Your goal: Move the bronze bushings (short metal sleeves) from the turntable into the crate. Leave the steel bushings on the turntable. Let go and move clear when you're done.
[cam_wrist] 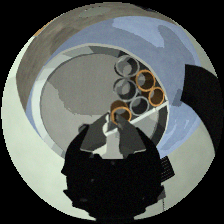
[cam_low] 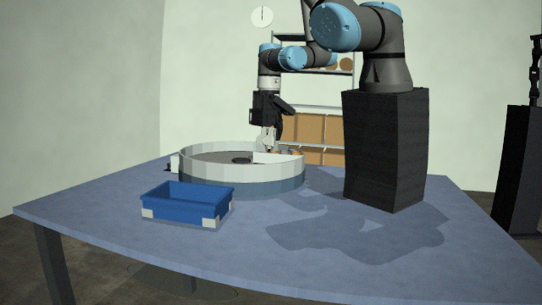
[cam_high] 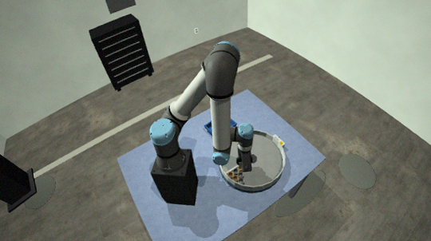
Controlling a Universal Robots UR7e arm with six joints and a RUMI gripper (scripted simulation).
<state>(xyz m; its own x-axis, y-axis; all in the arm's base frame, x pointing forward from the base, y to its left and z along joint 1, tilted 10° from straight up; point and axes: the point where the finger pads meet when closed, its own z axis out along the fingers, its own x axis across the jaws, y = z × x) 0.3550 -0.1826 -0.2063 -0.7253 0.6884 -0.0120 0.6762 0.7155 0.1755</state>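
Observation:
The turntable (cam_high: 280,158) (cam_low: 241,174) (cam_wrist: 36,102) holds three bronze and three steel bushings. My gripper (cam_low: 269,148) (cam_wrist: 107,120) is shut, its tips low inside the rim. They are close against a bronze bushing (cam_wrist: 117,105), which looks tilted in the wrist view; nothing shows gripped. Two other bronze bushings (cam_wrist: 136,81) (cam_wrist: 149,95) stand near the rim. The steel bushings (cam_wrist: 115,66) (cam_wrist: 114,89) (cam_wrist: 139,114) stand among them. The blue crate (cam_high: 209,126) (cam_low: 179,212) is on the table beside the turntable; its floor is hidden.
A white divider (cam_low: 275,158) (cam_wrist: 150,114) runs from the turntable rim beside the bushings. A dark round hub (cam_low: 241,160) is at the turntable's middle. The arm's black pedestal (cam_high: 176,186) (cam_low: 368,148) stands on the table.

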